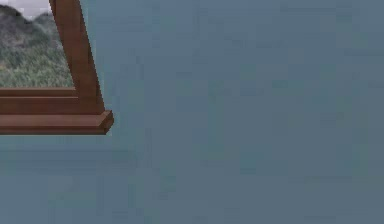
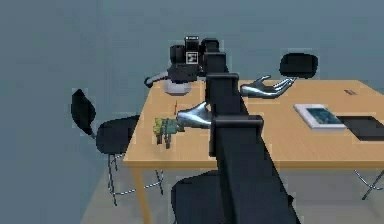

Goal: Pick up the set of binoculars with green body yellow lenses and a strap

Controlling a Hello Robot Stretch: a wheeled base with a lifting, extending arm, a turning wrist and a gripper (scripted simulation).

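A small green and yellow thing (image 2: 165, 130) lies on the wooden table (image 2: 290, 140) near its left edge, too small for its shape to be sure. My arm (image 2: 235, 130) rises across the table as a dark bar. At its far end are the white marked squares (image 2: 190, 55), and the gripper (image 2: 163, 77) sits left of them over the table's far left corner. A pale round thing (image 2: 178, 88) lies just below the gripper. I cannot tell whether the gripper holds anything. The green and yellow thing lies nearer to me than the gripper, left of the arm.
Two silver hand-shaped sculptures (image 2: 195, 115) (image 2: 262, 88) stand on the table beside the arm, with a book (image 2: 320, 115) and a dark flat thing (image 2: 362, 127) to the right. Black chairs (image 2: 98, 132) (image 2: 298, 65) (image 2: 205, 200) ring the table. Ahead is a blue-grey wall with a wooden window frame (image 1: 80, 95).
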